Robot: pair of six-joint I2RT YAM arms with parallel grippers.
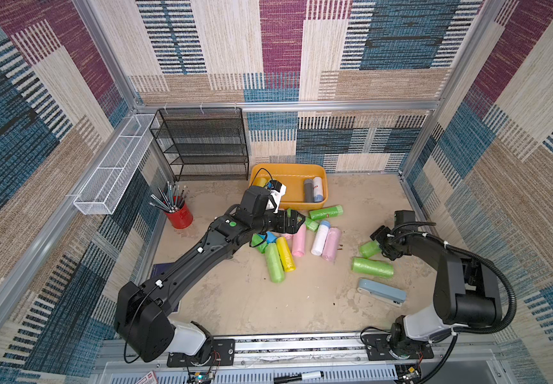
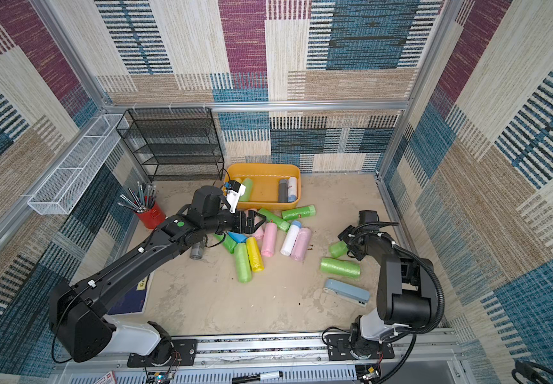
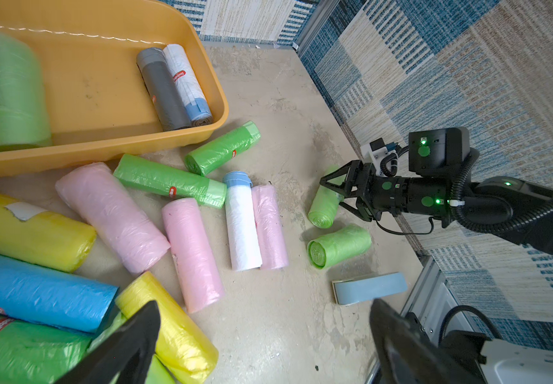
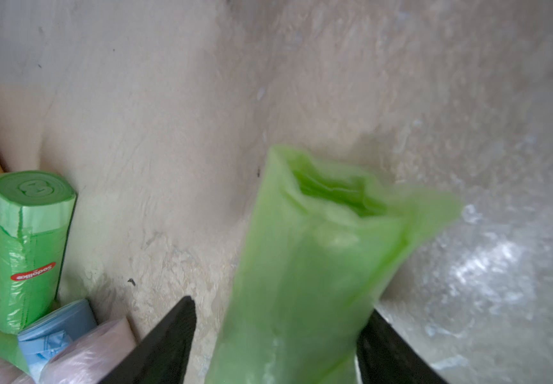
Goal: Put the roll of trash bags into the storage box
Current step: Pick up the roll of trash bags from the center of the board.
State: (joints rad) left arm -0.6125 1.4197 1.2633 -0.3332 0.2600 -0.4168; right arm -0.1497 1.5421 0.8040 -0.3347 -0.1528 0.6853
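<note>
Patchwork woven walls [image 1: 281, 50], mottled beige floor [image 1: 235, 299], aluminium frame rails [image 1: 285, 105], black mesh rack [image 1: 202, 146]
</note>
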